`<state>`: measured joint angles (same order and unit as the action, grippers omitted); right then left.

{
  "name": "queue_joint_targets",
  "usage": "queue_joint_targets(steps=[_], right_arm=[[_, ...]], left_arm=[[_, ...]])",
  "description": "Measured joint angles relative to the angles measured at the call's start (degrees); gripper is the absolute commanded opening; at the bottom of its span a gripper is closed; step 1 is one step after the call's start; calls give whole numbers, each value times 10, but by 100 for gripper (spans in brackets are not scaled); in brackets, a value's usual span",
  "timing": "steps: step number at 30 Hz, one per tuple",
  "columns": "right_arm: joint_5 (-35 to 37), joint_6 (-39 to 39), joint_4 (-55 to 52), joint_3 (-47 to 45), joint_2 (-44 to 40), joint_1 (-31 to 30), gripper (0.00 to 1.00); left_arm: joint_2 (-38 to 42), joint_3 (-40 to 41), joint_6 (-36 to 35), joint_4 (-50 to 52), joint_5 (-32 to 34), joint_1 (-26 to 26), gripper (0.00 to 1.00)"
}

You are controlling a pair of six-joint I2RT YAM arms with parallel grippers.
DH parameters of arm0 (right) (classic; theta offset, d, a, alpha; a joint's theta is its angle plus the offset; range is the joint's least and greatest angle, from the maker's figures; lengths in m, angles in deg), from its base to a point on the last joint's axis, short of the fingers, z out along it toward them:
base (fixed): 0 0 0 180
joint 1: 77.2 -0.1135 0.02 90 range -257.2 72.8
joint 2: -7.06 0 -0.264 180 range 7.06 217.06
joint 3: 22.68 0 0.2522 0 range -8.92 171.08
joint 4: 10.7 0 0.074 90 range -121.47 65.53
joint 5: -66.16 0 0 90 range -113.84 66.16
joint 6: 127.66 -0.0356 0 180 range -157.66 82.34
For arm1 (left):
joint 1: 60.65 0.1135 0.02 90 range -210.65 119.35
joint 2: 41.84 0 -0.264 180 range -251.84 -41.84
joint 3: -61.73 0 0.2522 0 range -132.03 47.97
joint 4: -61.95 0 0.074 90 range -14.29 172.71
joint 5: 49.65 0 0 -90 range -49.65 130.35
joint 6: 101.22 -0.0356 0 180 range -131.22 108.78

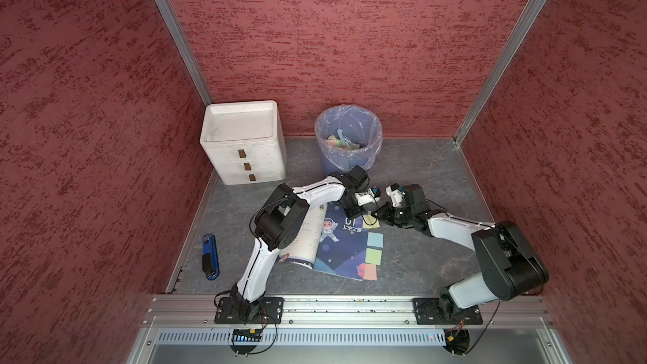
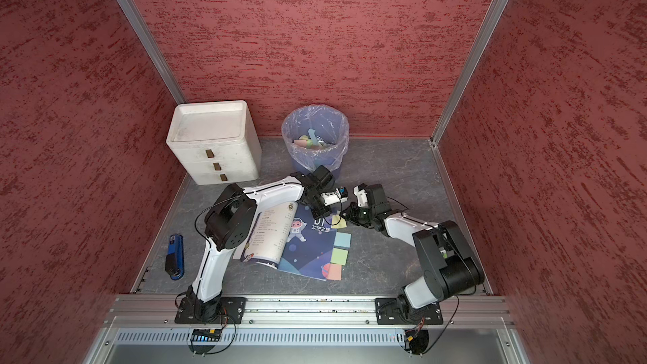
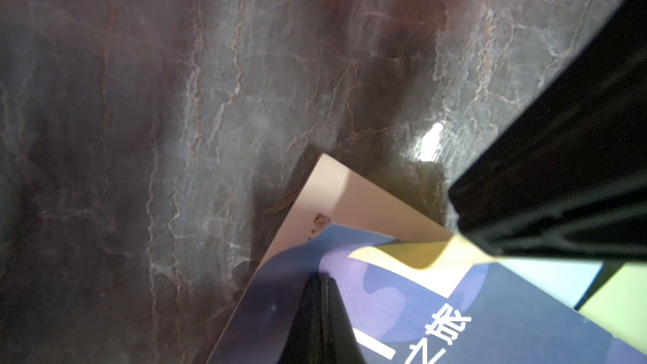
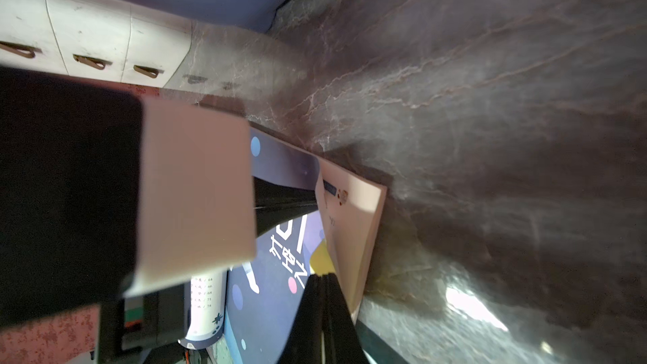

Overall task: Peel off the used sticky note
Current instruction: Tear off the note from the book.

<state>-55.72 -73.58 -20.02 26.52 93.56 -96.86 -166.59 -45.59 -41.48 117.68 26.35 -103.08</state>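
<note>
The pale yellow square paper sticky note [image 3: 402, 255] sits at the 1 o'clock corner of the open dark blue space-themed booklet [image 1: 341, 250], and one of its edges is curled up off the page. That lifted edge is pinched in the closed right gripper [image 3: 467, 239]. The closed, empty left gripper [image 3: 320, 278] is pressed onto the page at the note's 9 o'clock. The peel is judged begun but unfinished, since the far part of the note appears stuck down, so full removal is left to be done. The light blue square note [image 1: 374, 239], the green square note [image 1: 373, 256] and the orange square note [image 1: 370, 271] are seen untouched along the booklet's 3 o'clock edge.
</note>
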Motion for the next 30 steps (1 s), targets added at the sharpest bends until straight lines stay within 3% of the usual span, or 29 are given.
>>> queue_joint_targets(steps=[16,30], right_arm=[[144,104,-42,-25,-98,-88,0],[187,168,-73,-31,-138,-144,0]], left_arm=[[0,2,0,5,-12,17,0],[2,8,0,-2,-19,19,0]])
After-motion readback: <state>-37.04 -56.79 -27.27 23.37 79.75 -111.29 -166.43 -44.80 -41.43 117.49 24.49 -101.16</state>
